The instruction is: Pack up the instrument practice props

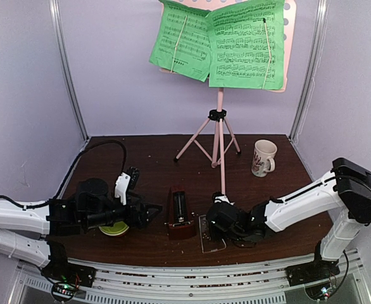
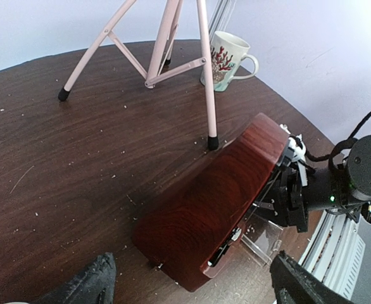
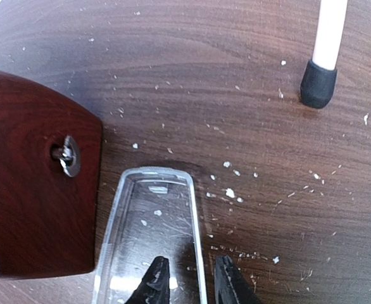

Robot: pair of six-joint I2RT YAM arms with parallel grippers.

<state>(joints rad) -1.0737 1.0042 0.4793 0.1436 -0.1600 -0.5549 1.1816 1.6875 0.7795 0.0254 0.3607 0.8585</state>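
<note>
The dark red metronome (image 1: pixel 180 218) stands at the table's front middle, its front open; it also shows in the left wrist view (image 2: pixel 217 209) and the right wrist view (image 3: pixel 27 183). Its clear plastic cover (image 3: pixel 150 221) lies flat just right of it. My right gripper (image 3: pixel 190 278) is low over the cover, slightly open, one finger inside and one outside its right wall. My left gripper (image 2: pixel 192 294) is wide open and empty, just left of the metronome. The pink music stand (image 1: pixel 220 120) stands behind with green sheet-music pages (image 1: pixel 220 41) on its desk.
A white mug (image 1: pixel 263 158) stands right of the stand's legs. A yellow-green bowl (image 1: pixel 114 229) lies under my left arm. One stand foot (image 3: pixel 316 85) rests close behind the cover. White crumbs dot the dark wooden table (image 1: pixel 147 164). Walls enclose three sides.
</note>
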